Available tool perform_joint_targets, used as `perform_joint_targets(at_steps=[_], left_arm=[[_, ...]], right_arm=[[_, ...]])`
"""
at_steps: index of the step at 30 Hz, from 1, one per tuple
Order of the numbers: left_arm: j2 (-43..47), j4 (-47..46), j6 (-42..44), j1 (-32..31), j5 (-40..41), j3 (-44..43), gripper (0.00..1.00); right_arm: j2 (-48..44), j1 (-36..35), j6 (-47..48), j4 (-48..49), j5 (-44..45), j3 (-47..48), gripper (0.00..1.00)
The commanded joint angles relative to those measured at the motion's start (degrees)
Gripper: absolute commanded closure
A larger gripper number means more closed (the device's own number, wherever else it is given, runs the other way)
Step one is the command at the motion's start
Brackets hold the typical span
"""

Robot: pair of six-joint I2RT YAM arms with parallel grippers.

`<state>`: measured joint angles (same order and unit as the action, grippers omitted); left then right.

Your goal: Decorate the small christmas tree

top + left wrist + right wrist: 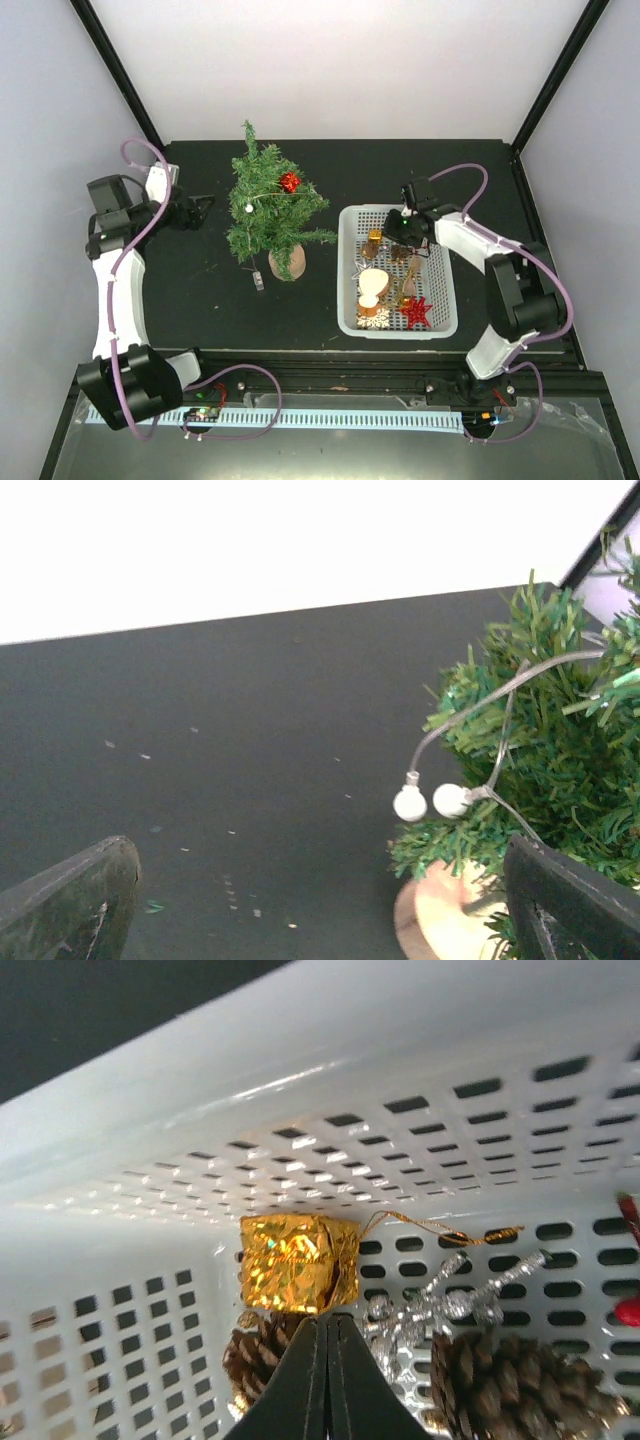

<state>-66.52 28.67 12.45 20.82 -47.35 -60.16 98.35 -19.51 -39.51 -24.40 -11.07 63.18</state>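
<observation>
My left end effector hangs wide open and holds nothing, high over the table. Its two dark fingers sit at the bottom corners of my wrist view. Between them bare black table runs to the far edge, where the white back wall begins.

The tree stands upright on the table just to the right of that end effector, near it but apart. Its round wooden base sits left of centre, well apart from the basket, with an open strip of table between them. A red ball hangs high in the branches. A clear wire with two white bulbs droops down the side facing my left fingers. A small pale object lies on the table just beside the base; I cannot tell what it is.

My right end effector is down inside the basket at its far end. Its jaws are pressed fully together and I see nothing caught between them. The tips sit just below a gold box; I cannot tell whether they touch it. Room is tight here, with slotted white walls rising behind and to the left. Pine cones flank my fingers, and a silver ornament lies just to the right. A red star lies at the basket's near end.
</observation>
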Motion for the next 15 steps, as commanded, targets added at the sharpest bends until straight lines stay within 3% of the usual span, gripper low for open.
perform_joint_targets(at_steps=[1,3,7,15], left_arm=[[4.19,3.53,3.21,2.77,4.4,-5.04,0.01],[5.38,4.67,3.68,4.16,3.76,-5.9,0.01],[7.47,6.85,2.94,4.67,-1.15,-5.73,0.01],[8.02,3.46,-1.68,4.64,-7.53,-1.97,0.01]], right_arm=[[-5.84,0.26,0.55,0.0,2.17,-2.11,0.99],[-6.35,0.26,1.23,0.38,1.84,-2.22,0.97],[-2.79,0.22,0.81,-0.92,0.53,-0.16,0.66],[2.72,0.21,-2.35,0.84,0.08,0.88,0.63]])
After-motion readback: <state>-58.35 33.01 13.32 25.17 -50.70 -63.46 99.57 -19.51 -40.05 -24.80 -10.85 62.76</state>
